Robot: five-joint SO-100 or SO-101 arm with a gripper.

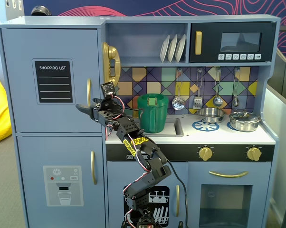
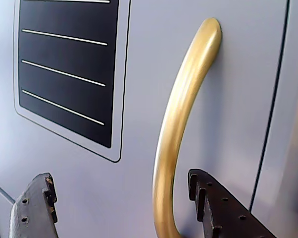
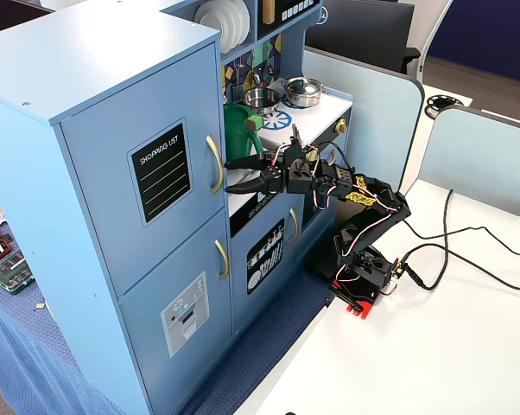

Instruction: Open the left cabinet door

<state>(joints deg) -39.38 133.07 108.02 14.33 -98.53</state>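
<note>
Light blue-grey, the left cabinet door (image 1: 50,78) sits closed at the upper left of the toy kitchen in a fixed view, left of the white worktop's left edge. The gripper (image 1: 86,107) reaches the lower end of its gold handle (image 1: 89,92); a green pitcher (image 1: 152,113) stands near the worktop's left edge.

In the wrist view, the black fingers (image 2: 218,208) stand wide apart, with the handle (image 2: 181,124) between them, nearer the right one. I cannot tell if they touch it.

In another fixed view, the gripper (image 3: 232,174) is spread just beside the handle (image 3: 215,163).
</note>
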